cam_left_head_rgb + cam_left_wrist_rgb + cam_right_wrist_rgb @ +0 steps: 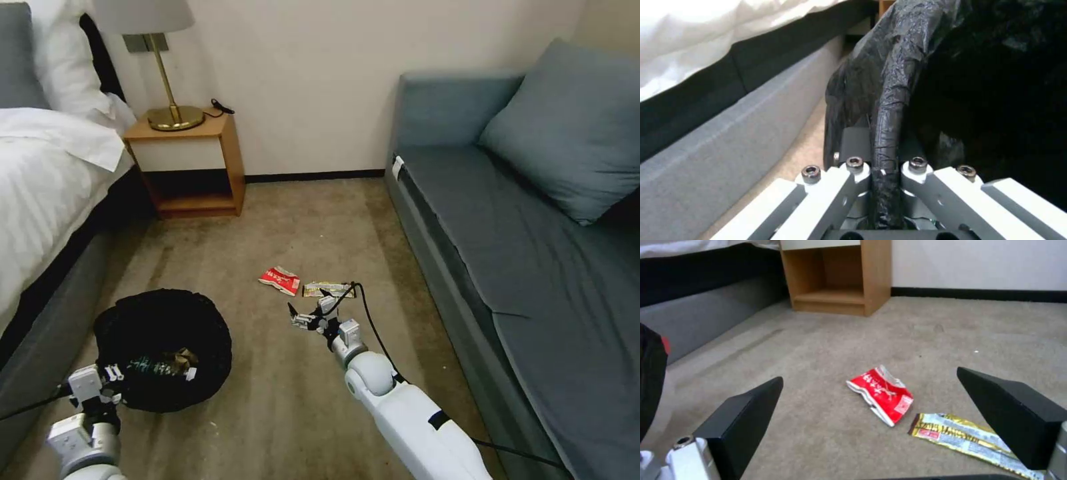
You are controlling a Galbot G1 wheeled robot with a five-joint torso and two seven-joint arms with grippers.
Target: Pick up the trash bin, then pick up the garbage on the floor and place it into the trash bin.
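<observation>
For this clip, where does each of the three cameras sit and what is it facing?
Head: high up, looking down at the carpet; both arms show, left gripper on the trash bin, right gripper near the litter.
Left wrist: along its own fingers, clamped on the bin's bagged rim beside the bed.
Right wrist: low, between its open fingers, facing the red snack packet, bar wrapper and nightstand.
Shared: head and right wrist both show packet, wrapper, nightstand.

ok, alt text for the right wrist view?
The open right gripper hovers above beige carpet, its two black fingers framing a crumpled red-and-white snack packet and, apart beside it, a long gold bar wrapper with a dark end. Behind stand a wooden nightstand and a grey bed base.
</observation>
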